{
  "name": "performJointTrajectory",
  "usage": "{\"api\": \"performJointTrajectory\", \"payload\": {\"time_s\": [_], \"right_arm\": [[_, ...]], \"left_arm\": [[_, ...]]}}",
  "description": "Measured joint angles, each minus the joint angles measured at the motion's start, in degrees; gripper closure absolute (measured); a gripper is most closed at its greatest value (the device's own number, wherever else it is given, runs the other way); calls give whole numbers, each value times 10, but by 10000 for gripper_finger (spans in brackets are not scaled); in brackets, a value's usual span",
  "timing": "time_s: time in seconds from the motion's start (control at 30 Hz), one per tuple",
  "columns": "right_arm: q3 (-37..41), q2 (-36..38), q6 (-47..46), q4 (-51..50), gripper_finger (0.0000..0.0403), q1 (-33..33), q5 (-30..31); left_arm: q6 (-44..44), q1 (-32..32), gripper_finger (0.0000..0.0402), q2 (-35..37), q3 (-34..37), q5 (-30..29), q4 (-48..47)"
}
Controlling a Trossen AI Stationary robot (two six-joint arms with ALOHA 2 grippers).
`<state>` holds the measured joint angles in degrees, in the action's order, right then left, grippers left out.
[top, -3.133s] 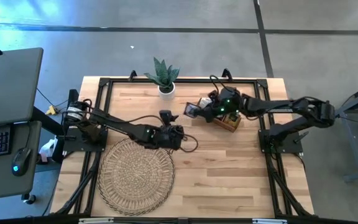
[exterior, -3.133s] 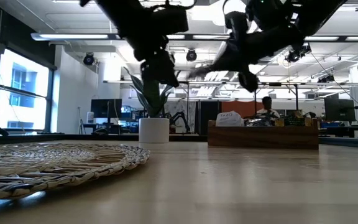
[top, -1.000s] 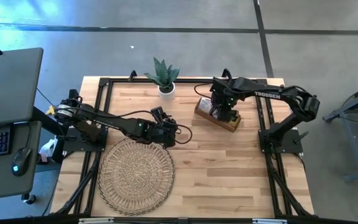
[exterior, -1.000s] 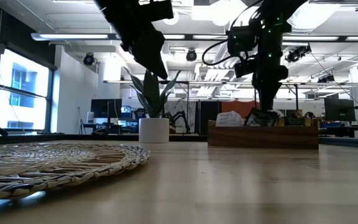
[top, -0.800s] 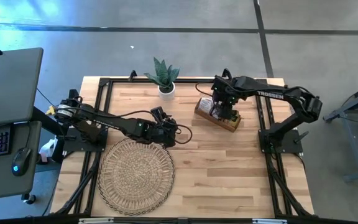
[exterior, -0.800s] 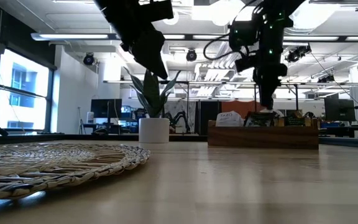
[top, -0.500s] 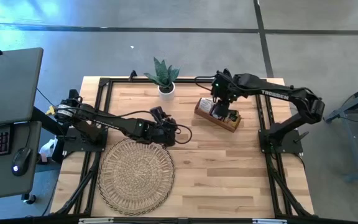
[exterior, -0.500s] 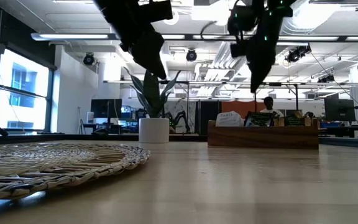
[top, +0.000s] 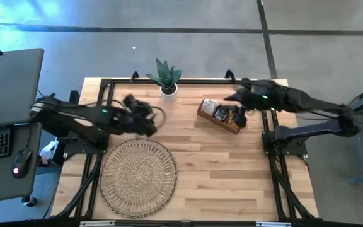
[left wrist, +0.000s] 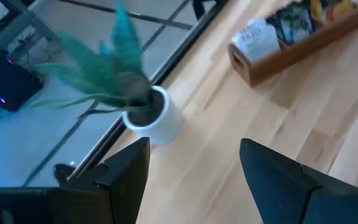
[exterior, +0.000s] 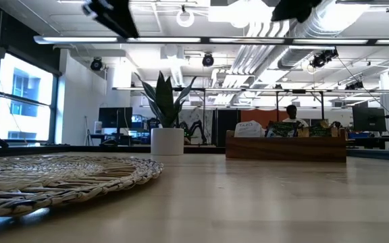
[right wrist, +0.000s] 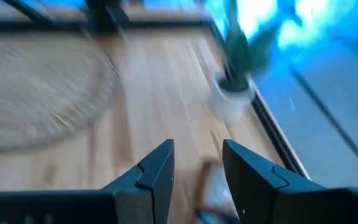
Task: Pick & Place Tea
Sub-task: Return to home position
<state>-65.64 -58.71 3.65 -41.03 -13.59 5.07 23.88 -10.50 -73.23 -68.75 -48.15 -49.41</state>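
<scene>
The tea sachets (top: 223,112) stand on edge in the brown wooden tray (top: 214,120) at the table's far right; the left wrist view shows them (left wrist: 294,17) white, dark and orange. My right gripper (top: 230,98) hovers above the tray's far side, open (right wrist: 197,149), nothing between its fingers. My left gripper (top: 147,117) hangs high between the woven mat's far edge and the plant, open (left wrist: 194,146) and empty, pointing at the pot and the tray.
A potted plant (top: 167,77) in a white pot (left wrist: 156,118) stands at the far edge. The big round woven mat (top: 137,178) lies near left. Bare wood spreads at the near right. A person (exterior: 290,115) sits in the room behind the tray.
My right gripper has risen out of the tray and drawn back toward the table's far right corner, with nothing seen in it. My left gripper has gone up and toward the table's far left, away from the mat's far edge. The sachets stay in the tray.
</scene>
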Motion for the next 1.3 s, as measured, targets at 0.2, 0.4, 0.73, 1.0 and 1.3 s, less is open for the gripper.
{"api": "performJointTrajectory", "payload": {"time_s": [0.2,0.4,0.73,1.0,1.3], "right_arm": [[148,157,16,204,269,39,-66],[296,291,3,335,269,47,-130],[498,445,3,519,269,46,-150],[566,519,-21,491,269,46,-147],[651,574,-37,542,269,46,-136]], "left_arm": [[25,0,156,133,13,10,-63],[32,0,156,320,163,22,9],[-188,0,156,580,441,162,396],[-207,0,156,734,524,192,403],[-268,0,156,709,595,237,487]]}}
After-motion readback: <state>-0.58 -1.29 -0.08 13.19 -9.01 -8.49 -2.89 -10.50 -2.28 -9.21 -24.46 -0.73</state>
